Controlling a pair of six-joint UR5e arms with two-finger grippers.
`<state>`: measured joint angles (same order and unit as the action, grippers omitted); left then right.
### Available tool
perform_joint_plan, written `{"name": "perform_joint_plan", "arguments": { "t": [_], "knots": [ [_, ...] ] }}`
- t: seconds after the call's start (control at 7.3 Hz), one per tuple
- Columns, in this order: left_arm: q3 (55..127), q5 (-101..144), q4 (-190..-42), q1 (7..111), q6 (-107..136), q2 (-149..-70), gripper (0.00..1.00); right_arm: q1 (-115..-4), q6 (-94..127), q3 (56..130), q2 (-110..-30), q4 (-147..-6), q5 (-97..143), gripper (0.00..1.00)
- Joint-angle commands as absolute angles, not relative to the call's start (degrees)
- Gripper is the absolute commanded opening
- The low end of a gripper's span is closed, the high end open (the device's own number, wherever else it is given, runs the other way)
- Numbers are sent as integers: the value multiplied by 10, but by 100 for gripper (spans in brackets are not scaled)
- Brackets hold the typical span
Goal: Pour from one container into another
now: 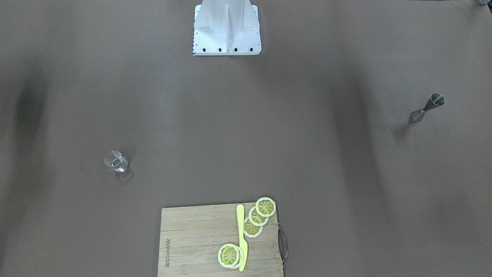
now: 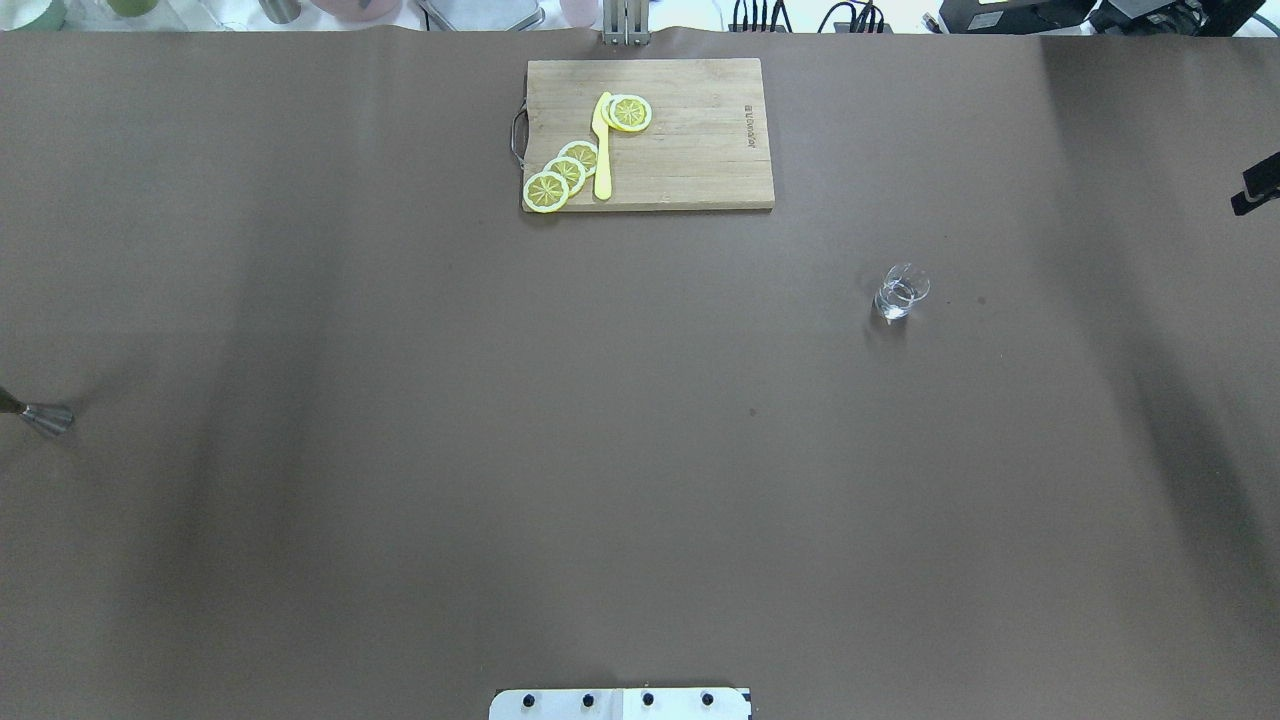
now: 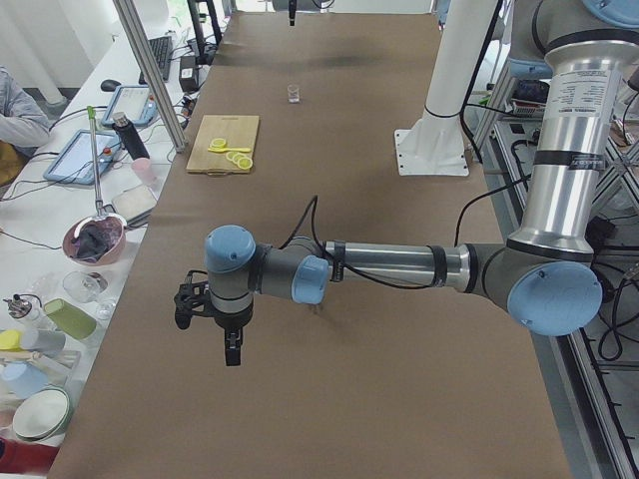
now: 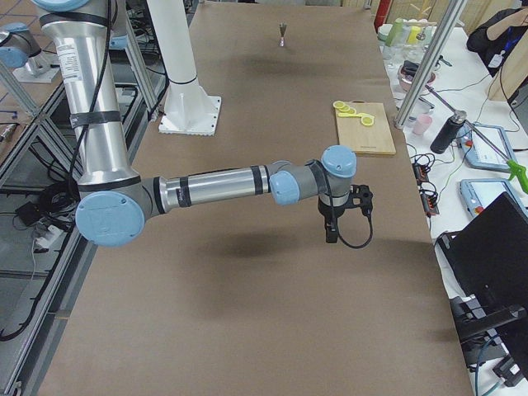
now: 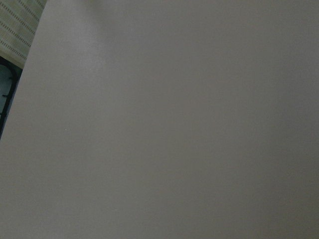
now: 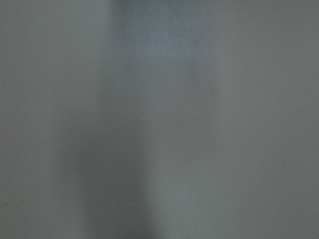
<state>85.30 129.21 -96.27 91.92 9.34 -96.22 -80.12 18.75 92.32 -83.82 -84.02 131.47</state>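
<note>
- Exterior left view: the left gripper [image 3: 232, 349] hangs over the table's [image 2: 640, 450] left end. I cannot tell whether its fingers are spread.
- Over the right end hangs the right gripper [image 4: 331, 233], fingers equally unreadable.
- Upright near the left end stands the jigger [image 1: 427, 107], closest to the left arm.
- In the right half, toward the far edge, stands the glass [image 1: 116, 161], closer to the right arm.

Wooden cutting board [image 1: 196, 238] at brown table's [image 1: 269, 134] operator-side edge, yellow knife [image 1: 241, 231] and lemon slices [image 1: 258, 216] lying on it.
</note>
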Motion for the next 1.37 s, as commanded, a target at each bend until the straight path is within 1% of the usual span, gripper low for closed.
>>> {"name": "perform_joint_plan", "arguments": {
  "t": [0.0,0.14,0.41,0.55,0.68,0.82,0.96,1.23],
  "knots": [
    [843,1381,-931,939,-53,-959,99,-836,187,953,-862,-955,1322,100],
    [840,1383,-929,944,-104,-957,99,-837,189,995,-852,-1016,1319,100],
    [855,1399,-916,974,-105,-956,99,-835,191,995,-860,-1026,1317,100],
    [868,1405,-881,977,-105,-938,99,-835,190,989,-871,-1004,1311,100],
    [908,1400,-862,974,-101,-932,99,-834,193,966,-878,-967,1294,100],
    [897,1407,-854,974,-105,-911,99,-835,194,962,-885,-954,1294,100],
    [898,1407,-855,973,-102,-910,99,-835,193,969,-903,-953,1295,100],
    [907,1407,-859,973,-104,-902,99,-835,192,967,-911,-952,1295,100]
  ]
}}
